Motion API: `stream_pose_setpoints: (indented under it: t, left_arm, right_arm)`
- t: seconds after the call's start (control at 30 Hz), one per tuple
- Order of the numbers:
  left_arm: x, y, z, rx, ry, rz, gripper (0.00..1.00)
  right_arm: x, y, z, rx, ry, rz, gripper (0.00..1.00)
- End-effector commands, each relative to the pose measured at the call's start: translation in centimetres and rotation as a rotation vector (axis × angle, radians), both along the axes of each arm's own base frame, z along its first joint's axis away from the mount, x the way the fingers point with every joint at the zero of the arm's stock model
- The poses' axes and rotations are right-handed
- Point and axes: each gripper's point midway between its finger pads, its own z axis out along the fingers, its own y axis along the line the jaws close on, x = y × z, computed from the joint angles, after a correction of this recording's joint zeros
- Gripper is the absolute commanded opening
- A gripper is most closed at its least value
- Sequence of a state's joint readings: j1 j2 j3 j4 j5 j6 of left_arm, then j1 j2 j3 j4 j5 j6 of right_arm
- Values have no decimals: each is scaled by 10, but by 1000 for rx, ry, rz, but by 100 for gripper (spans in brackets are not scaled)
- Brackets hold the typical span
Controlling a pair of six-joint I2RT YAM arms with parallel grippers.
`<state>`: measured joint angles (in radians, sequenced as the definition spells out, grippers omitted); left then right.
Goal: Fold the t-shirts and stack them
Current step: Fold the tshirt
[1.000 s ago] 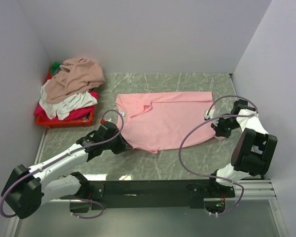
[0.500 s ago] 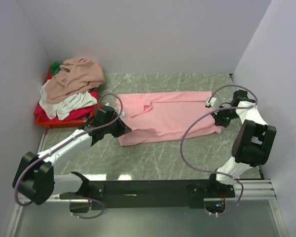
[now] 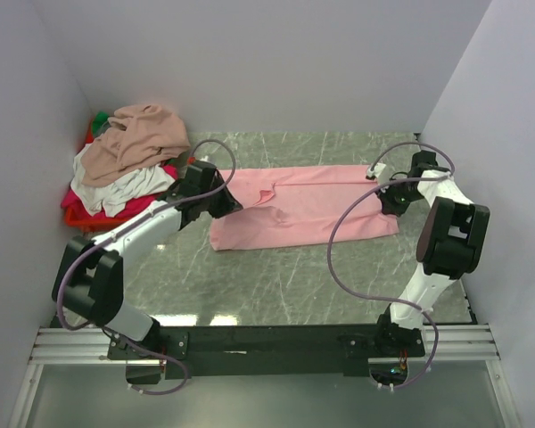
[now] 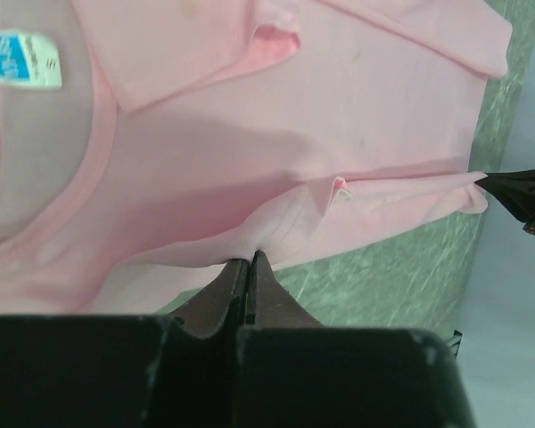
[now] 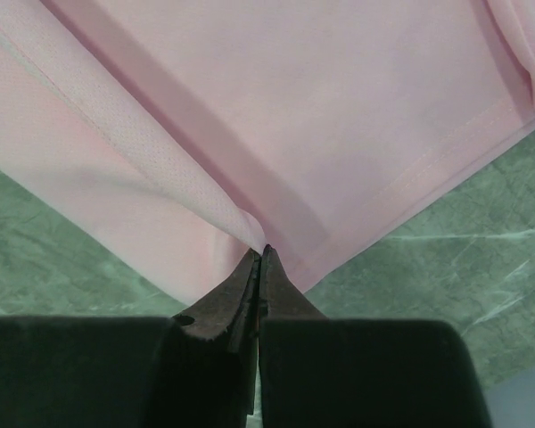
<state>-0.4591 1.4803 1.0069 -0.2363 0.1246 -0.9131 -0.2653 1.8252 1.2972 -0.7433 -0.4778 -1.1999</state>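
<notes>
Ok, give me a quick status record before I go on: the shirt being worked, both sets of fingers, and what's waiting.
shirt in work: pink t-shirt, lying across the table as a wide band with one layer folded over
left fingers: shut on a cloth edge at the collar end
right fingers: shut on the hem corner at the opposite end
neck label: blue-white, visible inside the collar
waiting pile: tan, white and magenta shirts heaped on the red basket, far left corner
folded stack: none visible
</notes>
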Motion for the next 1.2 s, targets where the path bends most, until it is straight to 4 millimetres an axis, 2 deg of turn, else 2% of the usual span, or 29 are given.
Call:
stream_pose_setpoints:
  t: [0.0,0.13,0.2,0.23,0.27,0.33,0.37,0.43,0.63,0.87,1.0,1.17]
  left_arm:
    - [26,-2,18,41,-100,-38,0]
    - [44,-6,15,63,-106,-58,0]
    - [55,-9,24,65,-128,-67,0]
    - [60,-9,19,72,-115,-70,0]
    - [65,-12,24,67,-126,-73,0]
    - [72,-12,17,79,-111,-76,0]
    - [76,-13,20,76,-117,-76,0]
    - [81,-13,12,82,-97,-78,0]
    - [92,-10,4,95,-84,-69,0]
    - [109,-10,19,95,-130,-61,0]
    - [118,-10,21,99,-138,-61,0]
    - [129,-9,13,114,-122,-60,0]
  right_arm:
    - [21,-5,9,-14,-41,-27,0]
    - [30,-6,7,-16,-39,-45,0]
    - [37,-7,8,-14,-46,-59,0]
    - [38,-7,8,-14,-44,-62,0]
    - [42,-8,8,-16,-46,-67,0]
    - [45,-8,8,-11,-42,-76,0]
    - [47,-7,8,-8,-41,-78,0]
    - [49,-7,7,-8,-37,-78,0]
    - [56,-8,4,-15,-31,-93,0]
    - [59,-12,-3,-25,-4,-116,0]
    - [62,-13,-3,-28,-3,-127,0]
    - [65,-12,-4,-22,1,-140,0]
